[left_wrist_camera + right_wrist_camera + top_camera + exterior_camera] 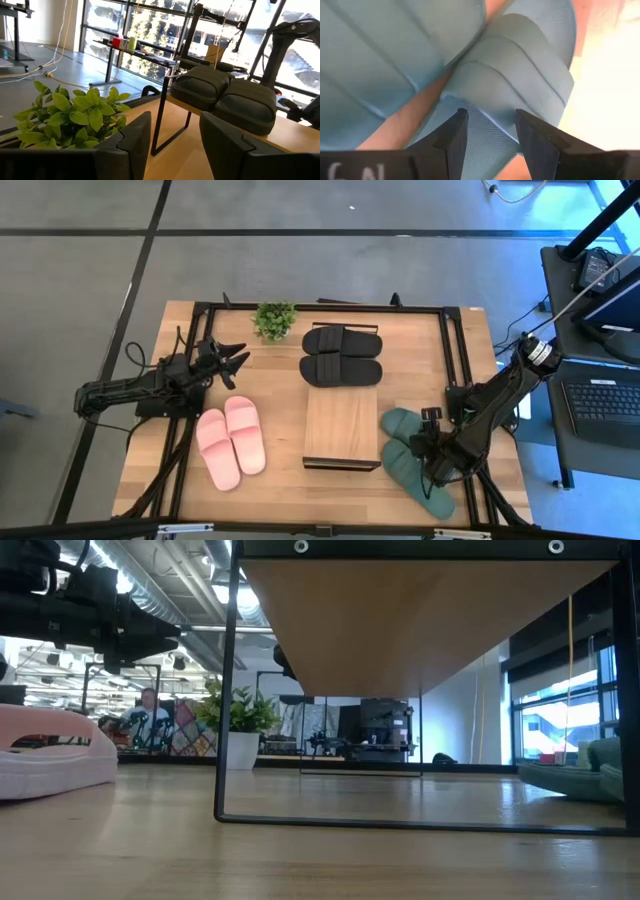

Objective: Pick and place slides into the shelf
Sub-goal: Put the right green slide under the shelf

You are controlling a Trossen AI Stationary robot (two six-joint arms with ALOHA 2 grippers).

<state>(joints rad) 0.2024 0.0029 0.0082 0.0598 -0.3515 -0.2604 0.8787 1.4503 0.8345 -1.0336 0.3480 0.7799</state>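
Shelf point(342, 430) sits mid-table point(470, 345) as ref. Right hand point(432, 452) is down over the green slides point(415, 460), just right of shelf; fingers point(454, 137) parted w/ a green strap between them, not clamped as far as visible. Black slides point(342, 355) lie on top of shelf, at its back. Pink slides point(231, 440) are left of shelf. Left hand point(235, 365) is raised behind the pink pair, near plant point(274, 319), fingers apart, holding nothing.

Table point(470, 355): slides (three pairs), shelf point(341, 428), plant point(274, 319)
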